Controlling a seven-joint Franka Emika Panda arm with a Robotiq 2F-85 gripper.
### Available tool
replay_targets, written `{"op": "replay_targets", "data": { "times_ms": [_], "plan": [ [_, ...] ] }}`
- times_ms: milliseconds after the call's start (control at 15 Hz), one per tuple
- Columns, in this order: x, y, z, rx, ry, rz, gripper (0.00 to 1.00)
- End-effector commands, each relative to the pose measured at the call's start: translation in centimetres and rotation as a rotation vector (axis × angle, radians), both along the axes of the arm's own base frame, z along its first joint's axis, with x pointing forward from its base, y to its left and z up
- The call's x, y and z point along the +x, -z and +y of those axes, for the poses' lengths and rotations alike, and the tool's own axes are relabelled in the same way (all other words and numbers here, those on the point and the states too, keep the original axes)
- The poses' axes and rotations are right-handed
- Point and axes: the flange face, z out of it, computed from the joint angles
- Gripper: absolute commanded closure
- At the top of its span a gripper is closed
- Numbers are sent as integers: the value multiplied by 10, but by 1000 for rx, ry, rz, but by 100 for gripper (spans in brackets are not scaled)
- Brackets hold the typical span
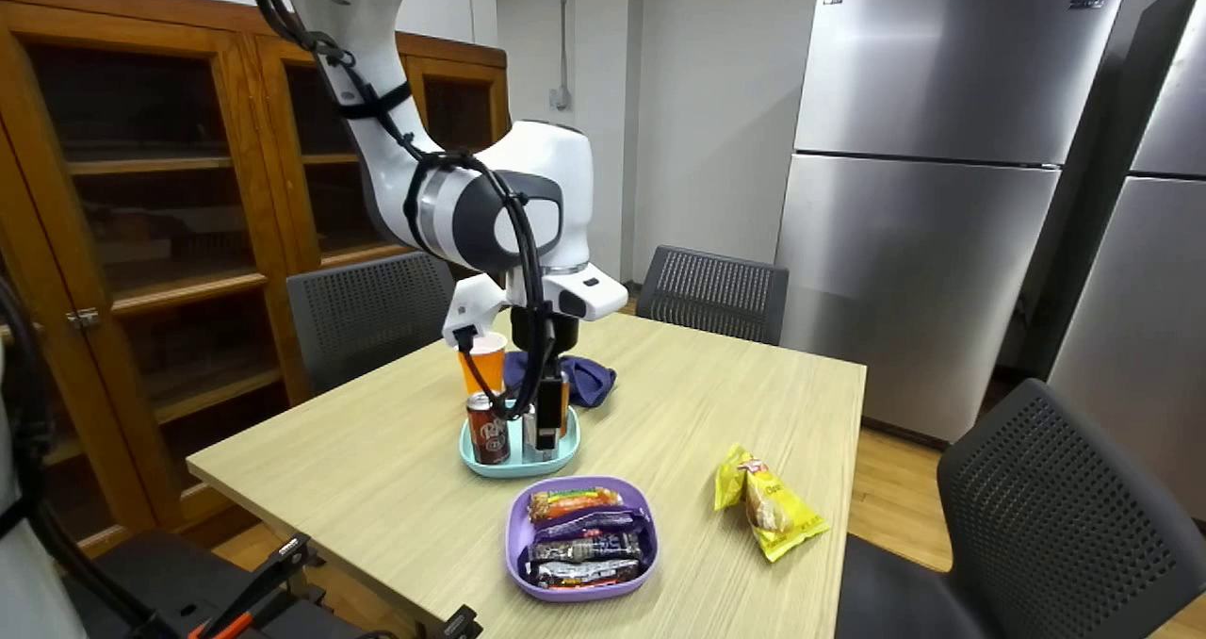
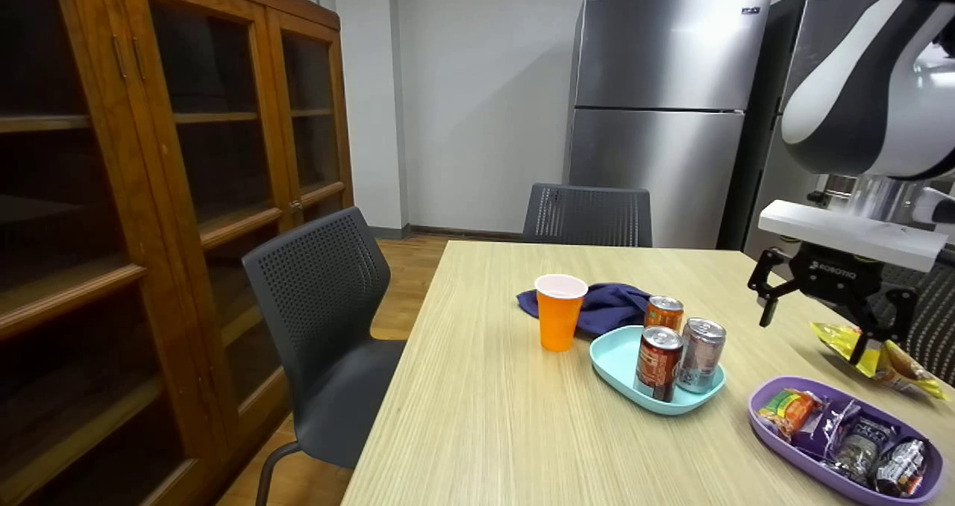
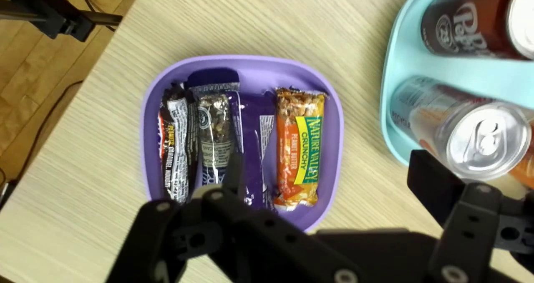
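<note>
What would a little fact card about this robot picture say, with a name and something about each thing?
Tool: wide open, holding nothing, above the table
Purple tray: four wrapped bars inside
Turquoise tray: Dr Pepper can, silvery can and orange can inside
Orange cup: upright, near the navy cloth
Yellow packet: lying on the table

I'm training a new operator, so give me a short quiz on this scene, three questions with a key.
1. How many cans stand on the turquoise tray?
2. True or false: the claw is gripping a can.
3. What lies in the purple tray: (A) an orange cup, (B) wrapped snack bars, or (C) a navy cloth?

Key: 1. Three. 2. False; the claw is open and holds nothing. 3. B.
</note>
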Motion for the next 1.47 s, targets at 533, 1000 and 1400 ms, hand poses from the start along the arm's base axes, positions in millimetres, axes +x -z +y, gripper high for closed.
{"op": "replay_targets", "data": {
  "times_ms": [533, 1000, 1400],
  "plan": [
    [-44, -25, 86, 55, -577, 92, 0],
    [-37, -16, 90, 44, -590, 95, 0],
    [-37, -16, 90, 42, -594, 95, 0]
  ]
}}
